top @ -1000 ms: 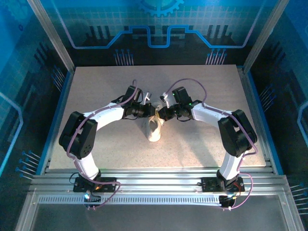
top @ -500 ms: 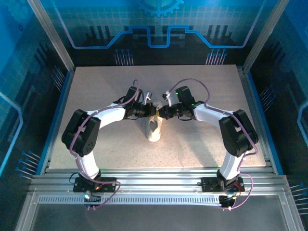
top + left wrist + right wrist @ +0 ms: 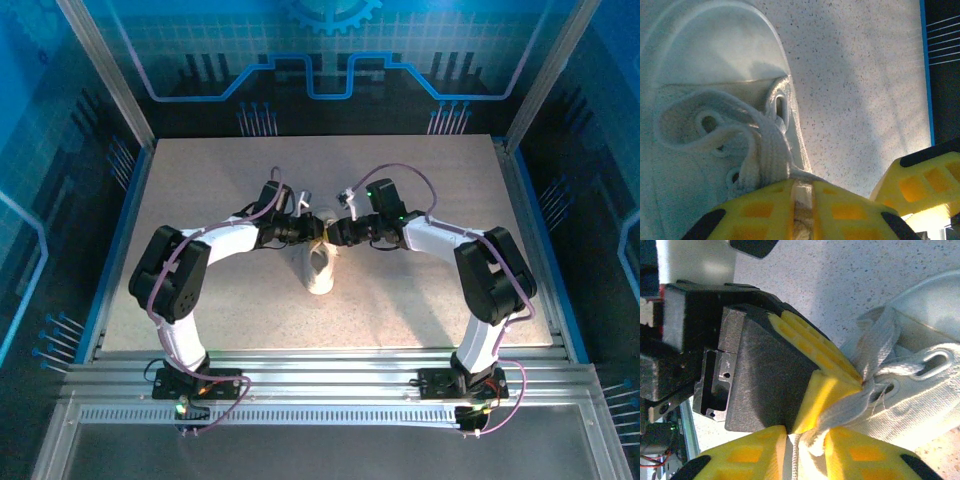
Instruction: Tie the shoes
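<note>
**Left gripper pinched and right gripper opening on the laces above the sneaker**

Since a second ago, the two arms have shifted only slightly in the top view. The right wrist has lifted a touch and the left elbow has edged inward. The sneaker has kept its spot.

The white sneaker (image 3: 320,270) sits at the centre of the top view on the speckled table (image 3: 420,300). It lies lengthwise up and down the frame. Its upper end is under the left gripper (image 3: 313,233) and the right gripper (image 3: 336,234), which meet nearly tip to tip.

In the left wrist view the sneaker's toe cap (image 3: 715,60) takes the upper left. The laces (image 3: 765,150) loop through the eyelets and run down to the bottom edge. There a strand passes into the narrow slit between the yellow pads of the left gripper (image 3: 801,197), which is clenched on it. A yellow finger of the other gripper shows at the lower right.

In the right wrist view the sneaker (image 3: 920,405) lies along the right side. The laces (image 3: 875,350) cross in front of the left gripper's black and yellow body at centre left. A strand drops into the thin gap of the right gripper (image 3: 805,447) at the bottom edge, whose pads are parted around it.
</note>
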Controlling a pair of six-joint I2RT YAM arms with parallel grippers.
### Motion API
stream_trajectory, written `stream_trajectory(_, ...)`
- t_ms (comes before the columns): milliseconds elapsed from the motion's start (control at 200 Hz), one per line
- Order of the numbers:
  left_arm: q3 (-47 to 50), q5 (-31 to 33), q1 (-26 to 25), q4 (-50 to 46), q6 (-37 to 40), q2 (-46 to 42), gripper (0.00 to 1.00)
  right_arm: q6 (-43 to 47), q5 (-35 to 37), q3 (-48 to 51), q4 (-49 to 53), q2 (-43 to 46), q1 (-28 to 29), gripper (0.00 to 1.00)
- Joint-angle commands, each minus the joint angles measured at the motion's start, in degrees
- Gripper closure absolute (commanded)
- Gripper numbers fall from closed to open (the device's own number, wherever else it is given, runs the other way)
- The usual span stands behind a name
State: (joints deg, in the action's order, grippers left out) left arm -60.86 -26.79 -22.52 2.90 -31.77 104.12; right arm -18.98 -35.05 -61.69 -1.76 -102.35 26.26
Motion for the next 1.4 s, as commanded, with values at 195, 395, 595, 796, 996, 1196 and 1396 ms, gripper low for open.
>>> stream_trajectory(195,0.30,-3.76,0.55,2.16,-3.56,0.74,0.76,-6.22,-6.69,1.42,-6.72,-1.82,-1.35,0.63)
stream_trajectory(395,1.42,-5.61,0.99,5.03,-6.38,0.33,0.77,-7.15,-6.94,2.26,-7.59,-2.24,-1.59,0.73)
stream_trajectory(595,1.57,-6.79,1.15,6.04,-7.55,0.05,0.79,-7.82,-7.34,2.34,-8.72,-3.53,-1.78,0.75)
stream_trajectory(796,1.45,-7.43,1.48,6.50,-8.21,-0.05,0.80,-7.48,-6.44,2.31,-8.44,-4.84,-1.68,0.73)
stream_trajectory(996,2.13,-8.35,2.12,6.12,-8.51,-0.84,0.76,-6.95,-5.26,2.11,-6.92,-5.81,-1.65,0.71)
stream_trajectory(1196,3.44,-8.47,2.90,5.20,-8.83,-2.28,0.76,-6.96,-5.19,2.36,-6.59,-6.55,-1.66,0.76)
stream_trajectory(1396,4.68,-8.11,3.78,4.78,-8.97,-4.61,0.76,-6.85,-5.55,2.55,-6.68,-6.39,-1.65,0.83)
